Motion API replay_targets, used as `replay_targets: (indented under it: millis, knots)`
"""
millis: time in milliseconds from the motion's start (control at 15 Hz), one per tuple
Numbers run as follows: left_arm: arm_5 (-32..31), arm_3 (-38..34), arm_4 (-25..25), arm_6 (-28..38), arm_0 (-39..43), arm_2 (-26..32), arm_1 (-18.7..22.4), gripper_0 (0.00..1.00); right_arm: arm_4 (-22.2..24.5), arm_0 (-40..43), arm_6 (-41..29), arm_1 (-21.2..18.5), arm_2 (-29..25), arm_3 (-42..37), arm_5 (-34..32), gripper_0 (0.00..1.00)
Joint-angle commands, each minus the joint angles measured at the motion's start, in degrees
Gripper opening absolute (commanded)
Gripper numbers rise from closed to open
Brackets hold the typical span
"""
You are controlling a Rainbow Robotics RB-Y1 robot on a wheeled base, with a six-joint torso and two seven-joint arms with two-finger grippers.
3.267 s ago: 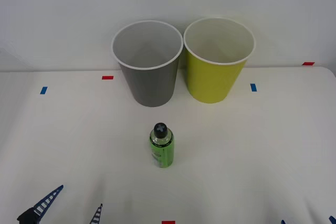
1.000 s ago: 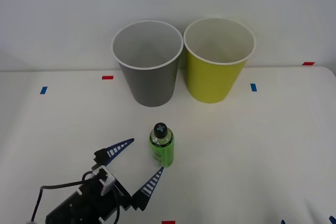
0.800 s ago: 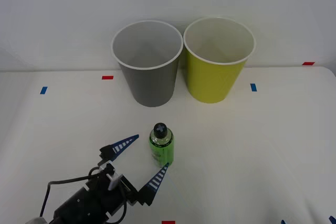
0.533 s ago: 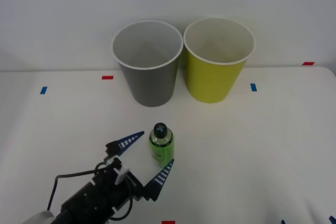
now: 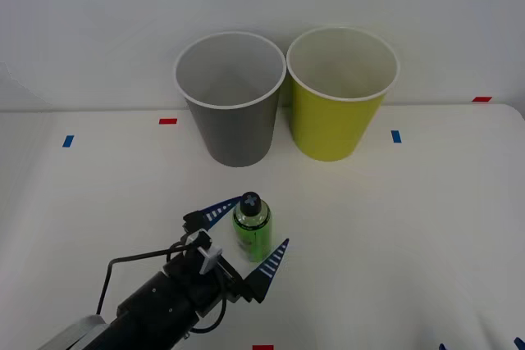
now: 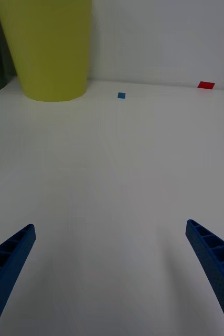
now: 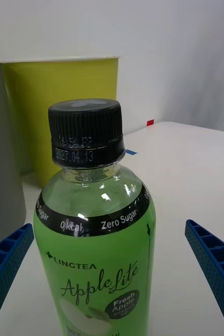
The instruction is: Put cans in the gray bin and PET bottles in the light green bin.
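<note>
A small green PET bottle (image 5: 252, 234) with a black cap stands upright mid-table. My left gripper (image 5: 263, 220) is open around it, with one blue finger on each side and gaps to the bottle. In the left wrist view the PET bottle (image 7: 96, 252) sits close between the fingers (image 7: 7, 257). The gray bin (image 5: 230, 97) and the light green bin (image 5: 340, 92) stand side by side at the back, both showing pale insides. My right gripper (image 6: 110, 226) hangs open over bare table at the near right, facing the light green bin (image 6: 49, 47). Cans are out of view.
Red tape marks (image 5: 168, 121) and blue tape marks (image 5: 396, 136) lie flat on the white table (image 5: 410, 227). A white wall rises just behind the bins. A black cable (image 5: 123, 272) loops over the left arm.
My left arm came in from the near-left corner and moved forward and right until its open fingers straddle the bottle. The bottle, the bins and the right gripper stayed put.
</note>
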Motion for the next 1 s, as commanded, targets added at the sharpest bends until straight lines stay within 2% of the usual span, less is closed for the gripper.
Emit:
replay_targets:
  millis: [67,400,467,533,600,1000]
  knots:
    - [2.04,0.0,0.01,0.14,-1.12,-0.03,-0.78,1.0,0.0,0.0,0.0,0.0,0.0,0.0,0.0,1.0]
    - [3.89,0.0,0.28,0.4,-2.44,-0.56,-1.66,1.0,0.0,0.0,0.0,0.0,0.0,0.0,0.0,1.0]
    - [3.98,0.09,0.28,0.4,-2.44,-0.56,-1.75,0.82,0.0,0.0,0.0,0.0,0.0,0.0,0.0,1.0]
    - [3.89,0.0,0.01,0.4,-2.44,-0.56,-1.75,0.35,0.0,0.0,0.0,0.0,0.0,0.0,0.0,1.0]
    - [3.89,0.0,-0.07,0.32,-2.44,-0.56,-1.75,0.0,0.0,0.0,0.0,0.0,0.0,0.0,0.0,1.0]
    - [4.77,0.0,-0.51,-0.12,-2.88,-0.56,-0.78,0.0,0.0,0.0,0.0,0.0,0.0,0.0,0.0,1.0]
